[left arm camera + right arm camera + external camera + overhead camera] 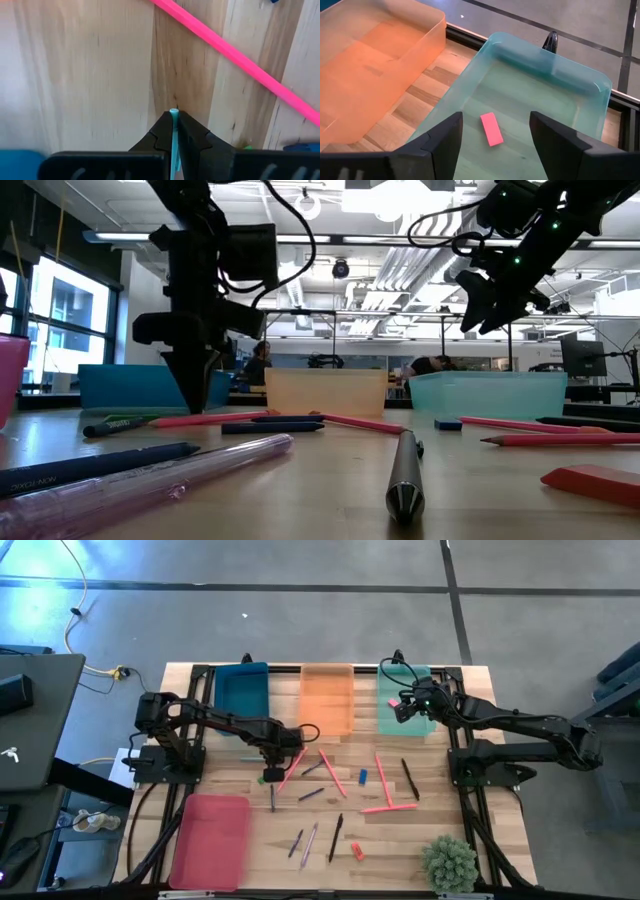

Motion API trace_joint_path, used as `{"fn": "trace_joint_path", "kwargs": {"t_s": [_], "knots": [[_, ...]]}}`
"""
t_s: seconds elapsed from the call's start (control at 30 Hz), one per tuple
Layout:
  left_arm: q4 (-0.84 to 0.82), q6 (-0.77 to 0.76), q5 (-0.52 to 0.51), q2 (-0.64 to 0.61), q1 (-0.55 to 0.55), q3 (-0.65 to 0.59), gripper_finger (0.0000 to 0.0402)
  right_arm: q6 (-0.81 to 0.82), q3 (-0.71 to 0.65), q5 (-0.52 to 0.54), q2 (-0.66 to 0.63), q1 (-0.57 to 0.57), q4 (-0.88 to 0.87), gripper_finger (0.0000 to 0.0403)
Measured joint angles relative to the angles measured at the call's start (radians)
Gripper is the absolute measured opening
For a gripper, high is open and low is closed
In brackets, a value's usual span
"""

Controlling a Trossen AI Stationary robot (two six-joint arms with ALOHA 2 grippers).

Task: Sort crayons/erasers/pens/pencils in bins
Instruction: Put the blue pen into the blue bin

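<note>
My right gripper (495, 132) hangs above the mint-green bin (404, 700), jaws spread wide w/ nothing between them. Inside that bin lies one pink eraser (491, 129), flat on the floor of the tray, directly under the gap of my fingers.

My left gripper (174, 131) is down near the tabletop (90, 75), on the side of the orange bin (326, 698) that faces the scattered sticks, a bit toward the teal bin (241, 690). Jaws pinched tight on a thin light-blue stick (174, 117), tip poking out just past my fingertips. A long pink stick (235, 55) lies slantwise on the wood beyond it, not touching.

Relative to the orange bin: teal bin on one side, mint-green on the other, all 3 in a row at the far edge. Pink-red bin (211, 838) sits well apart at the near edge. A small blue eraser (364, 776) and a red eraser (357, 851) lie among the loose pens & pencils betw. the rows.
</note>
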Motion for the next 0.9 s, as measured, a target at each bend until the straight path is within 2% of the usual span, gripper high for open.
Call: {"fn": "trace_joint_path", "kwargs": {"t_s": [0.53,0.8,0.9], "knots": [[-0.097,0.038,-0.053,0.0,0.0,0.104,0.0001,0.0,0.0,0.0,0.0,0.0,0.0,0.0222],[-0.101,0.037,-0.035,0.003,0.001,0.105,0.0001,0.0,0.0,0.0,0.0,0.0,0.0,0.0222],[-0.091,0.037,-0.06,0.003,0.01,0.105,0.0,0.0,0.0,0.0,0.0,0.0,0.0,0.0222]]}}
